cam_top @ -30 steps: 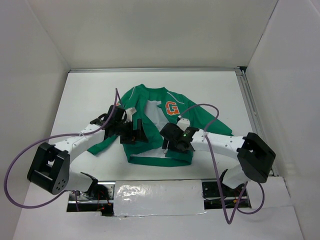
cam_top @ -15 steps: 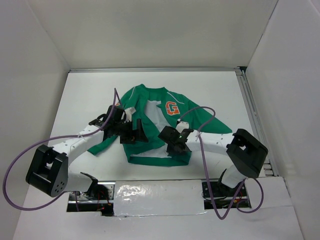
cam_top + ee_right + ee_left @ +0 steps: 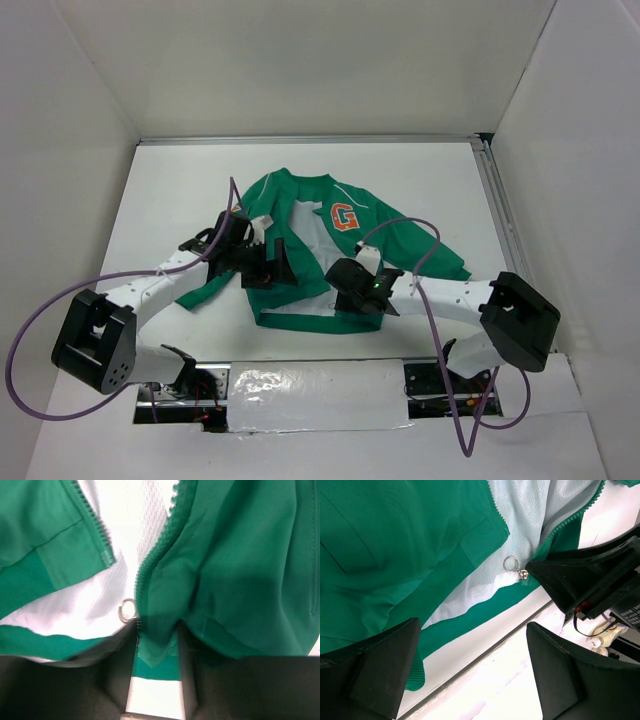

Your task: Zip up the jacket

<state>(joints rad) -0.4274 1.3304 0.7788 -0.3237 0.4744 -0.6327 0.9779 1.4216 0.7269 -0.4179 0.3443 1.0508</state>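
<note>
Between right fingers [image 3: 100,685], jacket hem [image 3: 156,650]

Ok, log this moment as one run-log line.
jacket: front open, zipper unjoined | left gripper: open above hem | right gripper: closing on jacket hem beside pull ring | zip: not started

Counts: 1 jacket [image 3: 290,195] on 1 desk [image 3: 180,180]. 1 orange G patch [image 3: 344,216], mid-frame in the top view. 1 zipper pull ring [image 3: 510,563]. 2 zipper tooth rows in the right wrist view: upper-left row [image 3: 92,517], centre row [image 3: 155,555]. 2 arms: left arm [image 3: 150,288] lower left, right arm [image 3: 450,295] lower right. 2 purple cables: left cable [image 3: 100,276], right cable [image 3: 405,222].
</note>
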